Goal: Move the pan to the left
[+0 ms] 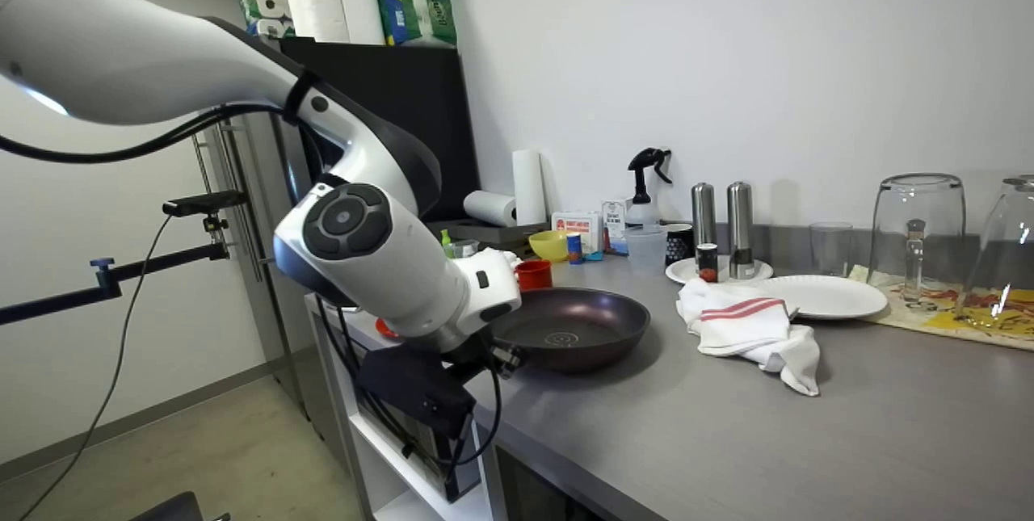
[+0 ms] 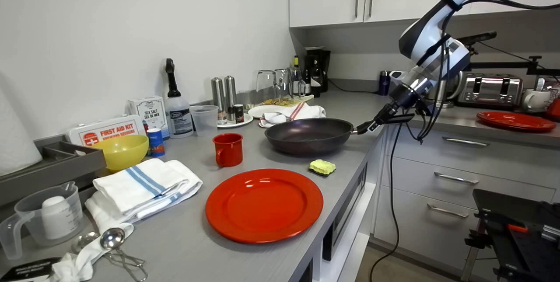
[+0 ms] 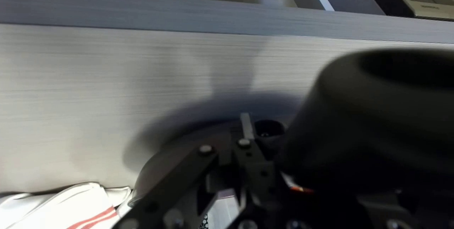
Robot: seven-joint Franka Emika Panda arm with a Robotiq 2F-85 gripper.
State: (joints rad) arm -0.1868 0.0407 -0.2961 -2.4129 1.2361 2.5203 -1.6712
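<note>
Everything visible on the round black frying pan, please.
The shallow, round black frying pan has flared walls with a purplish-brown sheen and looks like coated metal. A pale circular mark shows on its dark inside. A silvery collar joins the straight black handle, which the black two-fingered tool overlaps; whether it grips is unclear. The pan sits open side up, on or barely above the grey countertop, between the yellow-green sponge and the red-striped white towel.

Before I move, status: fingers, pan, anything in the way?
Fingers closed at black handle. Pan on counter. Sponge and red mug nearby, possibly in the way.
</note>
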